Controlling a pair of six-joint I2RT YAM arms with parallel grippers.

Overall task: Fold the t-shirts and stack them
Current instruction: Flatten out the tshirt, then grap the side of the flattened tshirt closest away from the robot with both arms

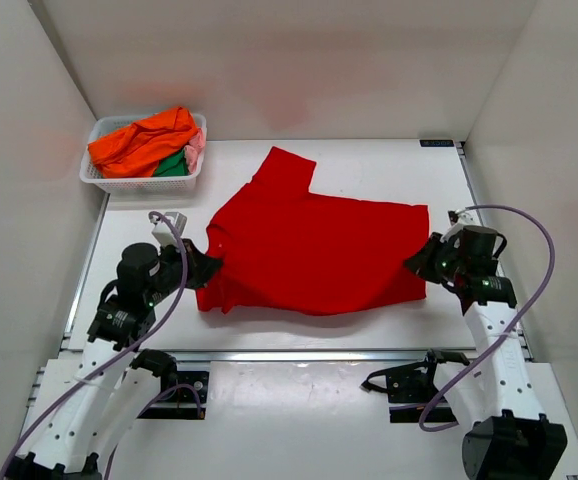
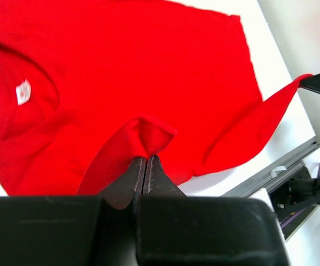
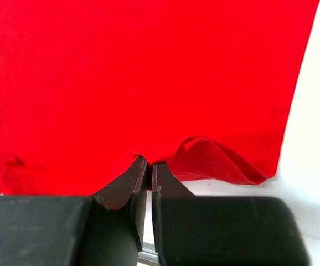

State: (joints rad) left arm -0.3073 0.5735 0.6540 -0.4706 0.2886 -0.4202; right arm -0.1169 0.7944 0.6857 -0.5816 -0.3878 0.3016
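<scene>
We look steeply down from high behind the near edge over the whole white bench (image 1: 369, 170), while our wrist cameras sit close behind the black left claw (image 2: 145, 166) and black right claw (image 3: 149, 169), all three views sharing the bright red cloth t-shirt (image 1: 309, 250).

No legible text, brand, number or sign found. One small white neck label (image 2: 22, 91) sits inside the collar of the red t-shirt (image 2: 149, 72); its print is too blurred to read. One small dark plate (image 1: 439, 143) (pale marks, unresolved) on the far edge of the table (image 1: 369, 170) is too small to read.
</scene>
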